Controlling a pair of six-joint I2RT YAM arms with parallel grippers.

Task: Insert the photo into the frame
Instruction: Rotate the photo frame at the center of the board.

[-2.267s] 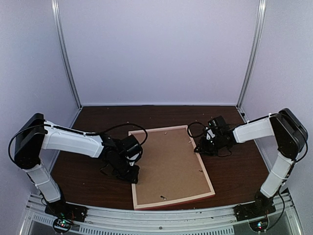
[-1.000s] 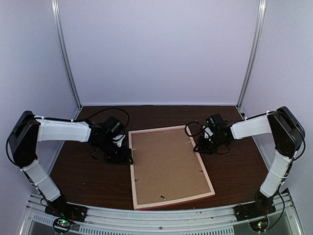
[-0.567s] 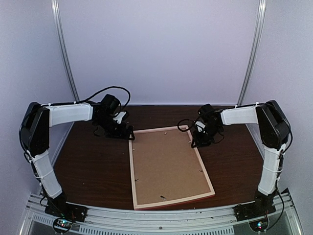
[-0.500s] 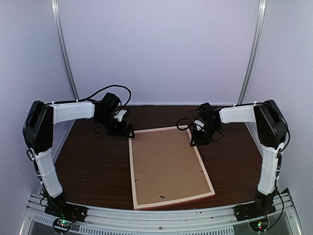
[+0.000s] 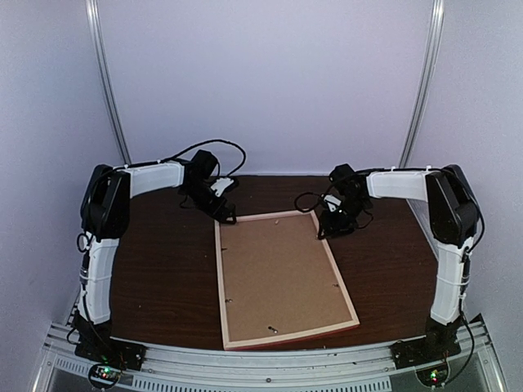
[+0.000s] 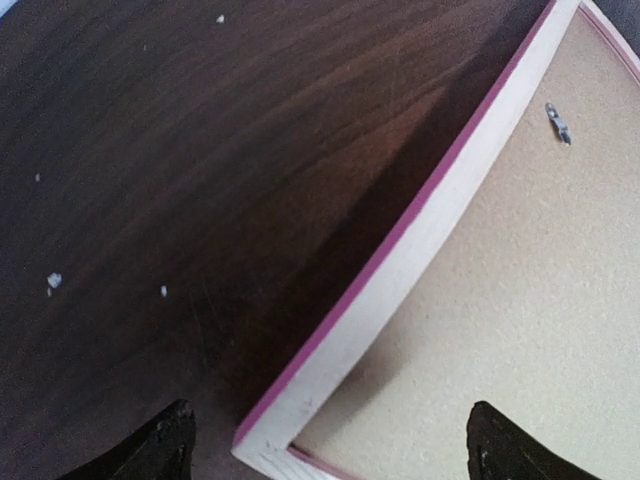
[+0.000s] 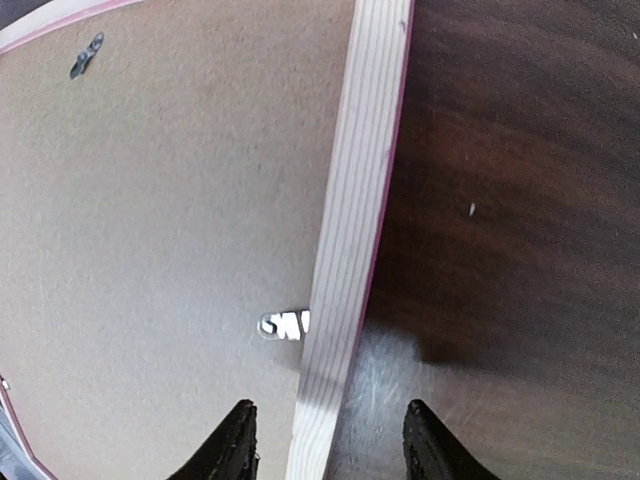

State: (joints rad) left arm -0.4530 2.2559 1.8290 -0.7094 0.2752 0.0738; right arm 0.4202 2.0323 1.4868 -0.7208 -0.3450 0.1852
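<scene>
frame (image 6: 405, 270) lies flat, back up, on the dark table (image 5: 155, 261), the brown backing board (image 5: 282, 273) filling it and the pink showing only along its outer edge. left gripper (image 5: 222, 211) sits over the far-left corner with jaws spread wide, gripping nothing. right gripper (image 7: 330, 440) sits at the far-right corner, jaws part-spread astride the right bar, not pinching it.
</scene>
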